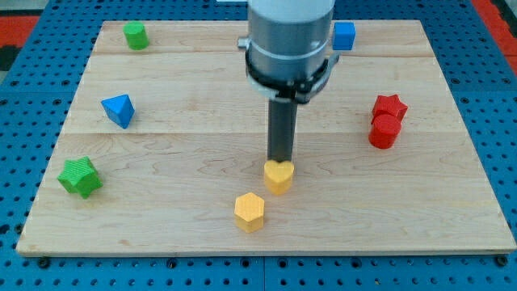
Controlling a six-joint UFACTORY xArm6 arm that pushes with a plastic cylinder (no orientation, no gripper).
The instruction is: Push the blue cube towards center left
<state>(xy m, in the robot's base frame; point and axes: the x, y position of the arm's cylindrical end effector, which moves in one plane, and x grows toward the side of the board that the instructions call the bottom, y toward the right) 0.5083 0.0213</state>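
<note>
Tip: my tip (280,161) is the lower end of a straight dark rod that hangs from the grey arm housing (289,40); it carries no jaws, so it neither spreads nor pinches; it sits on the wooden board (202,145) near the board's middle.
Nearest block: yellow heart-shaped block (279,177), directly below my tip in the view, its upper edge touching or just short of the rod's end; which of the two I cannot tell.
Next block: yellow hexagonal block (250,212), below my tip and slightly to the view's left, just beside the yellow heart-shaped block but apart from it.
Right-side pair: red star-shaped block (390,107) and red cylinder-like block (383,132), well to the view's right of my tip and slightly above it; the two touch, the star at the top.
Task block: blue cube (344,35), far above my tip and to the view's right, near the board's top edge, partly behind the arm housing and well apart from my tip.
Left-side blocks: blue triangular block (119,110), well to the view's left of my tip and above it; green star-shaped block (80,177), farther left and slightly below it.
Farthest block: green block (136,35), shape unclear, at the board's top-left corner.
</note>
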